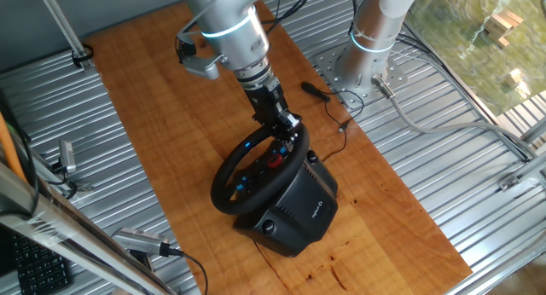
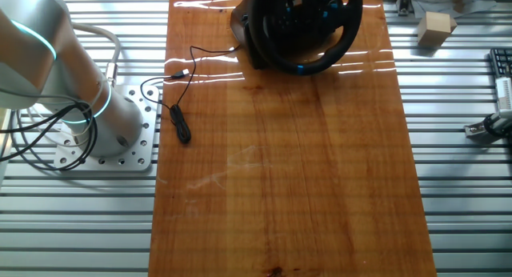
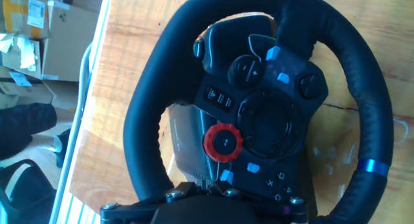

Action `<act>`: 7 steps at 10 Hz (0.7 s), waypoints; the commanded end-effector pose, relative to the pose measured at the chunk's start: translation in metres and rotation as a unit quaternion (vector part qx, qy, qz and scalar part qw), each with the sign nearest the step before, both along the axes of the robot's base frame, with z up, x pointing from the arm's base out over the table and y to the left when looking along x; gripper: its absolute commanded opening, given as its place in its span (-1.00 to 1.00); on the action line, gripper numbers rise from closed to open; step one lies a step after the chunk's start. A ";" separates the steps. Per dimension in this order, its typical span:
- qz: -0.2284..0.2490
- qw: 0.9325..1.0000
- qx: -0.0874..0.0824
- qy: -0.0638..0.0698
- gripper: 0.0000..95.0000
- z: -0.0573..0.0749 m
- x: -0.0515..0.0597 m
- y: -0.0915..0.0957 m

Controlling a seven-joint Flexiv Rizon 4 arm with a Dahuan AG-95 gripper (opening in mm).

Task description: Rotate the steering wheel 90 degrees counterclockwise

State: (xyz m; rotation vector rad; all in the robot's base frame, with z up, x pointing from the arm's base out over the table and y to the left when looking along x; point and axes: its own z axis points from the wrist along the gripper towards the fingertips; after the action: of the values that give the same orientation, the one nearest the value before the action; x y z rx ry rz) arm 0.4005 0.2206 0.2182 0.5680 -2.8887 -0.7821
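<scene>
The steering wheel (image 1: 256, 171) sits near the middle of the table (image 1: 171, 116). It looks stiff and grippy; hold its rim. The end effector (image 1: 288, 129) touches it; I cannot tell if clamped

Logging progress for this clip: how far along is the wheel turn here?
Done: the gripper has reached the wheel at its upper rim. Whether the jaws have closed on the rim cannot be told. In hand: in the hand view the blue rim stripe sits well off to one side, so some turning seems under way. Left: finishing the 90 degree counterclockwise turn and letting go.
</scene>
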 end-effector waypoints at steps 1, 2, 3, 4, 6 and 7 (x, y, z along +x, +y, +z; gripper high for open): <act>0.002 1.000 0.000 0.001 -1.00 -0.001 0.000 -0.001; 0.004 1.000 0.000 0.001 -1.00 -0.002 0.000 -0.002; 0.006 1.000 0.000 0.003 -1.00 -0.003 -0.001 -0.003; 0.008 1.000 -0.001 0.004 -1.00 -0.004 -0.001 -0.003; 0.011 1.000 -0.001 0.011 -1.00 -0.004 -0.001 -0.004; 0.012 1.000 -0.001 0.012 -1.00 -0.004 -0.001 -0.004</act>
State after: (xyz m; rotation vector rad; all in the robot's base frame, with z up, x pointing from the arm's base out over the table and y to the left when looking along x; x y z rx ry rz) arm 0.3994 0.2163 0.2140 0.5889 -2.8502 -0.7777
